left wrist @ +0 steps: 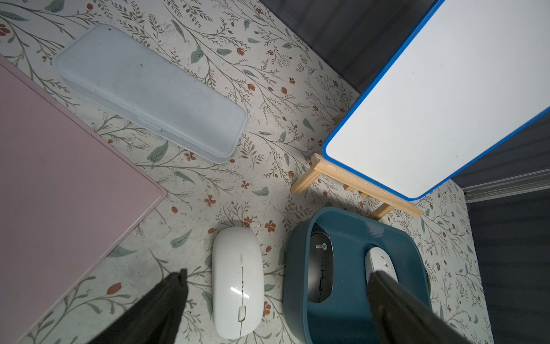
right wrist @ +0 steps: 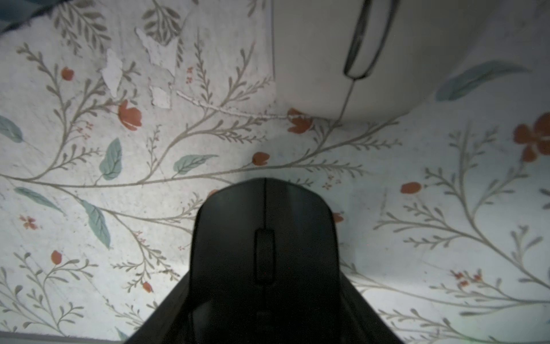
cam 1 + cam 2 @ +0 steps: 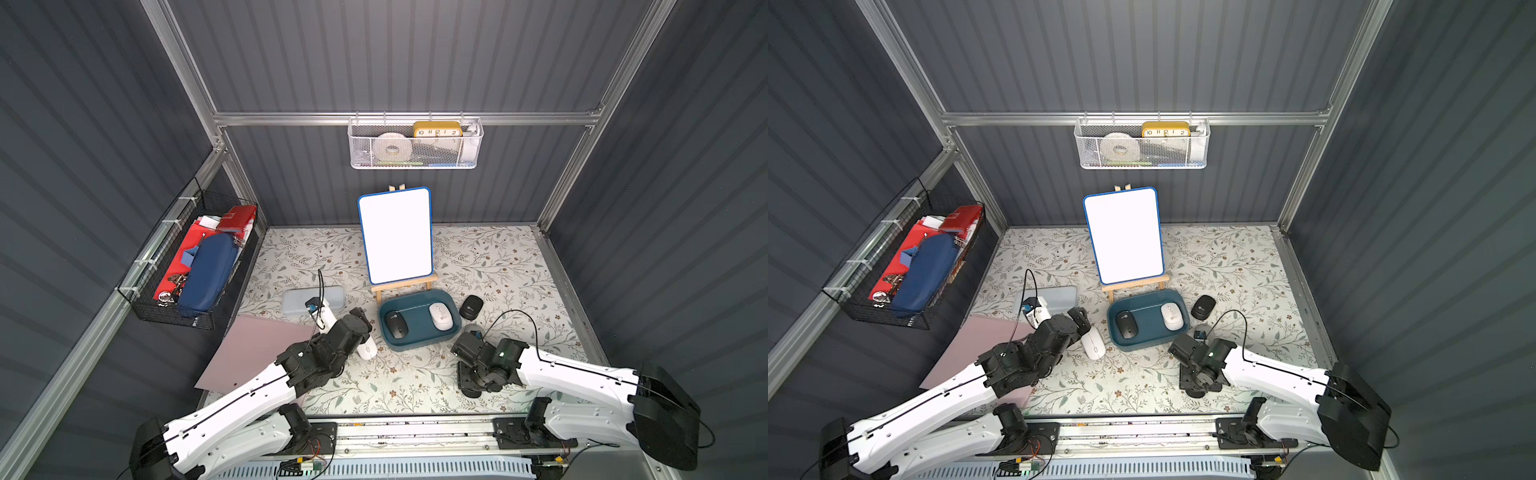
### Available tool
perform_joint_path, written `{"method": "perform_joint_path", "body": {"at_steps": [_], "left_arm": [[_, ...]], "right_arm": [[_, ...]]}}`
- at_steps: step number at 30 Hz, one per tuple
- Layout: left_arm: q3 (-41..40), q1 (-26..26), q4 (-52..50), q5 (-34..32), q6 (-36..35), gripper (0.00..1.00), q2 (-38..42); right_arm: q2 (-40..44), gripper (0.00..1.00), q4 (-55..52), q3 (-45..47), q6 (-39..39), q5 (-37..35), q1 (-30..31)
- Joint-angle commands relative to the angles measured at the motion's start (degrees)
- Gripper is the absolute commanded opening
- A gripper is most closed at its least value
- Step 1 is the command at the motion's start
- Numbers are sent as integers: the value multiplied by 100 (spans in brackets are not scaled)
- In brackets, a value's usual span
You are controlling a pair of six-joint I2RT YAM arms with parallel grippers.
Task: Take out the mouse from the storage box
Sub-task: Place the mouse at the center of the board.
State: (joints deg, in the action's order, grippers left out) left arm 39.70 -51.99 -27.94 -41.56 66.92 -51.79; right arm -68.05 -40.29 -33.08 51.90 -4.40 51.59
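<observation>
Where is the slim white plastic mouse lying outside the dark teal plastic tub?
In both top views the white mouse lies on the floral tabletop just left of the tub, partly under the left gripper.

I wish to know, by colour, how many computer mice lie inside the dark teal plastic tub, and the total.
Black plastic computer mouse: 1
White plastic computer mouse: 1
Total inside the dark teal plastic storage box: 2

a mouse (image 3: 1093, 347) lies left of the storage box (image 3: 1148, 324), easel (image 3: 1133, 286) behind.
</observation>
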Motion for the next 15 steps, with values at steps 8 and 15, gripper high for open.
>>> {"method": "perform_joint_path", "body": {"at_steps": [8,15], "left_arm": [[156,22,132,111,-174,99,-146],[296,20,214,260,-313,99,-355]], "right_arm": [[-391,62,3,22,190,-292,35],[-234,73,-131,-75,179,-359,35]]}}
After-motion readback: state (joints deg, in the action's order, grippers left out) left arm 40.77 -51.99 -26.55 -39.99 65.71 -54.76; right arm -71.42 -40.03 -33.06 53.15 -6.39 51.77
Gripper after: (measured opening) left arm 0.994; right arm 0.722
